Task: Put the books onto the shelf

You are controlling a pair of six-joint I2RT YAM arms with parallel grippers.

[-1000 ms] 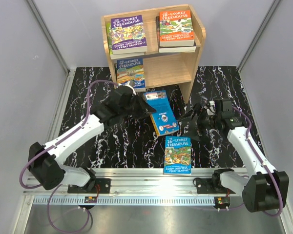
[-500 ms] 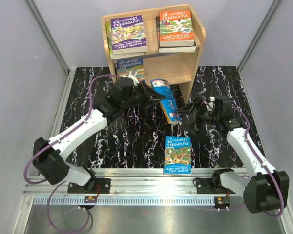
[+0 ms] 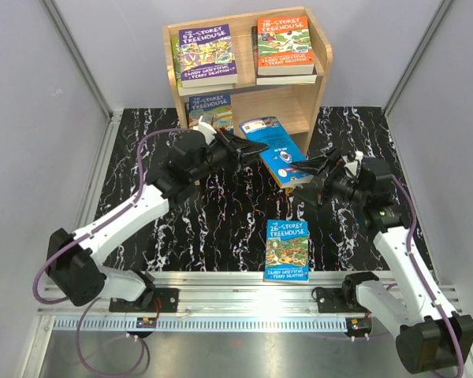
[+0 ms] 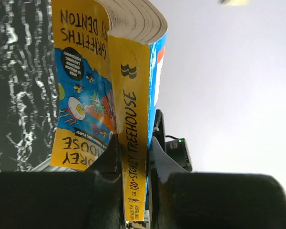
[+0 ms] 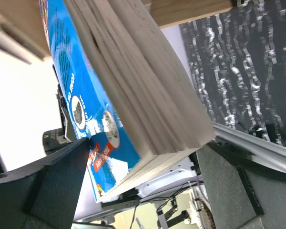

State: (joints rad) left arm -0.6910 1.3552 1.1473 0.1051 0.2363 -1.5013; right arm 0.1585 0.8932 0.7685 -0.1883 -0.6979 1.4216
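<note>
My left gripper (image 3: 248,151) is shut on the yellow spine of a bright blue "130-Storey Treehouse" book (image 3: 276,150), holding it tilted in the air in front of the wooden shelf (image 3: 322,59). In the left wrist view the spine (image 4: 136,114) is pinched between both fingers. My right gripper (image 3: 311,169) stands open, its fingers either side of the book's page-edge corner (image 5: 148,105) with gaps showing. A purple book (image 3: 206,53) and an orange stack (image 3: 284,46) lie on the top tier. Another blue book (image 3: 211,116) sits on the lower tier. A "26-Storey Treehouse" book (image 3: 287,249) lies on the table.
The shelf stands at the back middle of the black marbled mat (image 3: 142,181). Its lower tier (image 3: 276,114) shows bare wood to the right of the book there. Grey walls close the sides, and a metal rail (image 3: 236,295) runs along the near edge.
The left gripper has lifted the blue book off the mat and carried it up and right toward the shelf. The right gripper has followed, rising to the book's far corner.
</note>
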